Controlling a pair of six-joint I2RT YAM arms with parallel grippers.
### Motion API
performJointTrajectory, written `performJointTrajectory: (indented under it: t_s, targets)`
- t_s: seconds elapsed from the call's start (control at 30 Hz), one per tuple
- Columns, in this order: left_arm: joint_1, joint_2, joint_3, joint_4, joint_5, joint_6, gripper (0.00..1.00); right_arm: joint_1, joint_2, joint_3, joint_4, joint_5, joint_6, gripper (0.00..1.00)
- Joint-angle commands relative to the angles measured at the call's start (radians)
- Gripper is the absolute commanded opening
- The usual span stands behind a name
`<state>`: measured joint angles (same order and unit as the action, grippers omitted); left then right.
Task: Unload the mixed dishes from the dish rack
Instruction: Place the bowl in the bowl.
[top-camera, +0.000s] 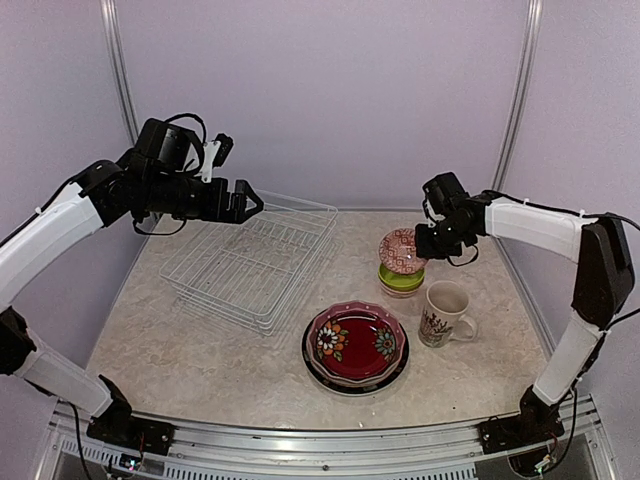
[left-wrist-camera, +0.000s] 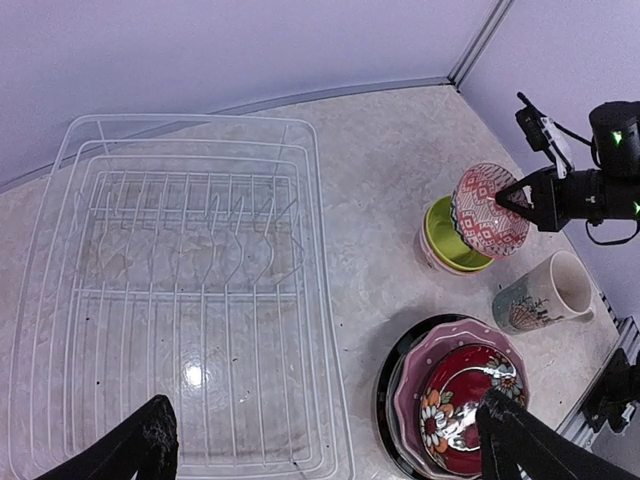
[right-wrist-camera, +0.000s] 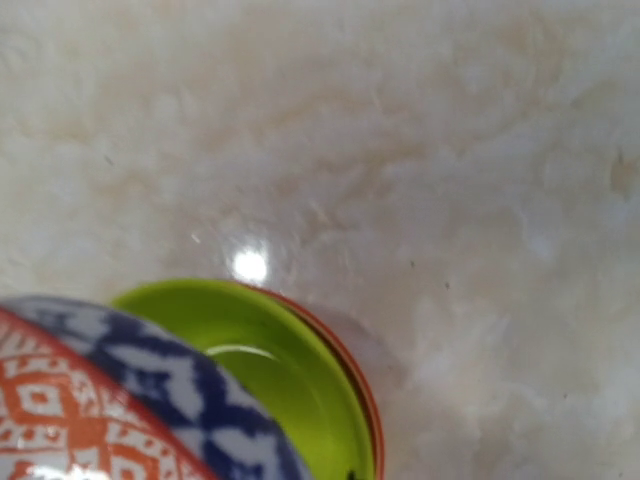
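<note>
The white wire dish rack (top-camera: 250, 265) stands empty at the left; it also shows in the left wrist view (left-wrist-camera: 180, 300). My left gripper (top-camera: 243, 203) hovers open above the rack, and its two fingertips frame the bottom of the left wrist view (left-wrist-camera: 330, 450). My right gripper (top-camera: 428, 240) is shut on the rim of a red-white patterned bowl (top-camera: 402, 250), holding it tilted just above a lime green bowl (top-camera: 400, 278). The right wrist view shows the patterned bowl (right-wrist-camera: 80, 400) over the green bowl (right-wrist-camera: 270, 370); my fingers are out of view there.
A stack of plates with a red floral one on top (top-camera: 356, 345) sits at the front centre. A cream patterned mug (top-camera: 445, 312) stands to its right. Another bowl with an orange rim lies under the green bowl. Walls enclose the back and sides.
</note>
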<state>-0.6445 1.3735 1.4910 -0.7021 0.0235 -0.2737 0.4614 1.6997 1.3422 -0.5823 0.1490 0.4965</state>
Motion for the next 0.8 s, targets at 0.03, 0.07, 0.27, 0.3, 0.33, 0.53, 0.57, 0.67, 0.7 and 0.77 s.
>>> performJointTrajectory:
  t_s: [0.03, 0.07, 0.27, 0.3, 0.33, 0.53, 0.57, 0.67, 0.7, 0.77]
  targets:
    - [0.006, 0.006, -0.016, 0.02, 0.023, -0.009, 0.99, -0.018, 0.054, 0.046, -0.015, -0.031, -0.016, 0.0]
    - [0.006, 0.006, -0.015, 0.02, 0.026, -0.01, 0.99, -0.018, 0.062, 0.049, -0.016, -0.034, -0.016, 0.0]
    - [0.006, 0.0, -0.023, 0.027, 0.009, -0.013, 0.99, -0.023, 0.09, 0.052, 0.002, -0.031, -0.016, 0.12]
    - [0.008, -0.003, -0.027, 0.029, 0.001, -0.013, 0.99, -0.023, 0.092, 0.053, 0.002, -0.026, -0.018, 0.19]
    - [0.011, -0.006, -0.031, 0.033, -0.004, -0.015, 0.99, -0.023, 0.092, 0.051, 0.003, -0.026, -0.02, 0.24]
    - [0.048, -0.077, -0.071, 0.092, -0.011, -0.026, 0.99, -0.024, 0.013, 0.042, -0.019, 0.0, -0.046, 0.62]
    - [0.056, -0.103, -0.08, 0.11, -0.012, -0.024, 0.99, -0.025, -0.019, 0.038, -0.026, 0.008, -0.059, 0.67]
    - [0.067, -0.198, -0.114, 0.176, -0.061, -0.006, 0.99, -0.025, -0.142, 0.029, -0.056, 0.048, -0.114, 0.84]
    - [0.067, -0.238, -0.122, 0.197, -0.081, 0.001, 0.99, -0.024, -0.189, 0.03, -0.07, 0.068, -0.134, 0.87]
    - [0.071, -0.32, -0.137, 0.259, -0.108, 0.023, 0.99, -0.023, -0.289, 0.03, -0.088, 0.106, -0.18, 0.92]
